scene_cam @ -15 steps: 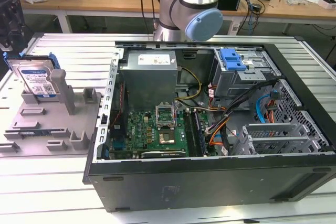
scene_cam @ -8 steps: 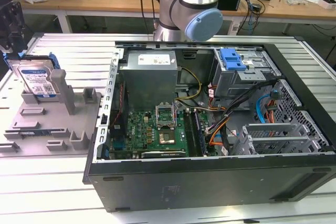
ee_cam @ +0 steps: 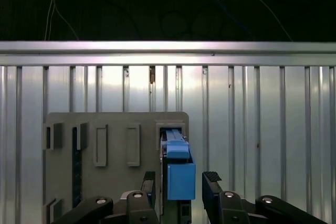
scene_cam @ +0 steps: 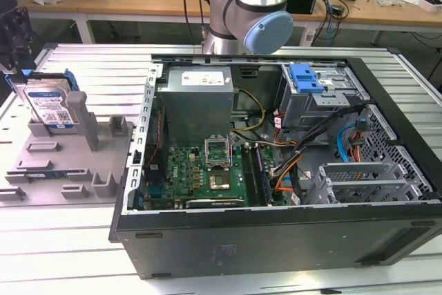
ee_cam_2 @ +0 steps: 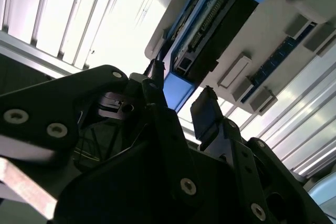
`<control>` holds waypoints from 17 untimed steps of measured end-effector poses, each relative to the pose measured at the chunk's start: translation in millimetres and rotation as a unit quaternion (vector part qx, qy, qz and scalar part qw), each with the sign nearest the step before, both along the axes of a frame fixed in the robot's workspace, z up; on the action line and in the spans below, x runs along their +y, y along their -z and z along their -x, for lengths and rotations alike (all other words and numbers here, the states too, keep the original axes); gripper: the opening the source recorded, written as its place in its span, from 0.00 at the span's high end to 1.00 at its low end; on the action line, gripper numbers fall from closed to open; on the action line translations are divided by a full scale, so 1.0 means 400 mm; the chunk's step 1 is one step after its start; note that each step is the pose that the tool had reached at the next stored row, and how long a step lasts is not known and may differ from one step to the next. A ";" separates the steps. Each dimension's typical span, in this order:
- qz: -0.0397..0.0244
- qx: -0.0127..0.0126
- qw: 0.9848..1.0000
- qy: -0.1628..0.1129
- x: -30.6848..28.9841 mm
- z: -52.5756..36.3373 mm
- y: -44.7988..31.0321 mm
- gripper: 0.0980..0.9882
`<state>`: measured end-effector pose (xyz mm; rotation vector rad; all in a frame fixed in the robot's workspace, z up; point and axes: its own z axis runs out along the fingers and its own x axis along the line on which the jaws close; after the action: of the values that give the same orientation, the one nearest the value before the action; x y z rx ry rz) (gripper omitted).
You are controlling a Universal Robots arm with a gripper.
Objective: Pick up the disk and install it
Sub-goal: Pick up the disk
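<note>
The disk [ee_cam: 180,171] stands edgewise in the grey holder [ee_cam: 115,129], the released gripper [ee_cam: 180,182] straddling its blue edge.

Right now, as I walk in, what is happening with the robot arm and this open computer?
The robot arm's claw hangs over the grey holder beside the open computer case. The disk stands on edge in that holder. In both wrist views the claw is open, with one of its fingers on each side of the disk's blue bracket and gaps showing. The disk is not gripped and not yet in the case.
</note>
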<state>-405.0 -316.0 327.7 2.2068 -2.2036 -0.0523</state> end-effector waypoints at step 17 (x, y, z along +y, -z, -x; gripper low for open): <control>0.000 0.000 1.000 -0.012 0.000 0.000 0.029 0.57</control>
<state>-404.9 -315.9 316.2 2.2323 -2.1776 -0.0518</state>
